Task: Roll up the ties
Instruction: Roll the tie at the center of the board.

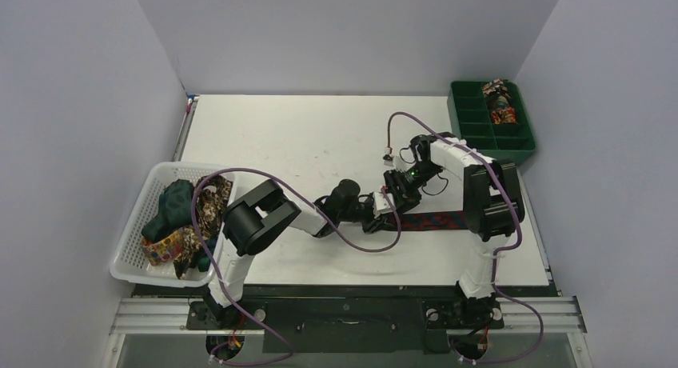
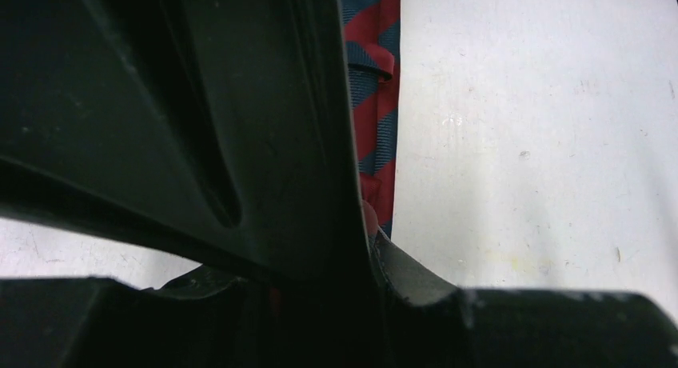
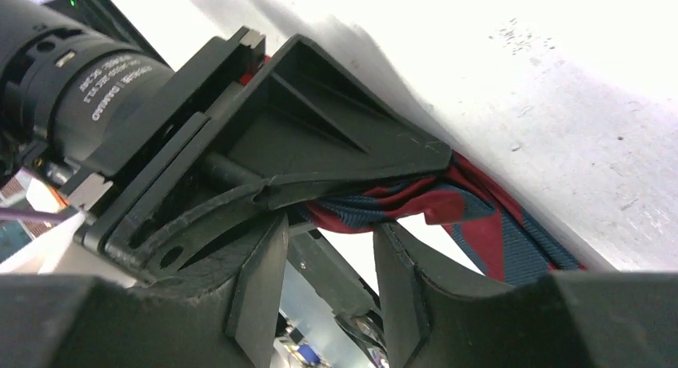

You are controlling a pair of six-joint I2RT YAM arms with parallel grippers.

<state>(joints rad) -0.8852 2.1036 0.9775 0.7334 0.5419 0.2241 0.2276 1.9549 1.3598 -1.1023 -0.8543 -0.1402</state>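
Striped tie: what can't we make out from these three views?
- Top external: the left end of the striped tie is hidden under the left tool and right tool. Whether a roll is started cannot be told.
- Left wrist: the tie's full width and length. The right tool fills much of the frame, and the top edge cuts the fabric.
- Right wrist: how far the tie runs. The right tool's body and the bottom edge cut it off.
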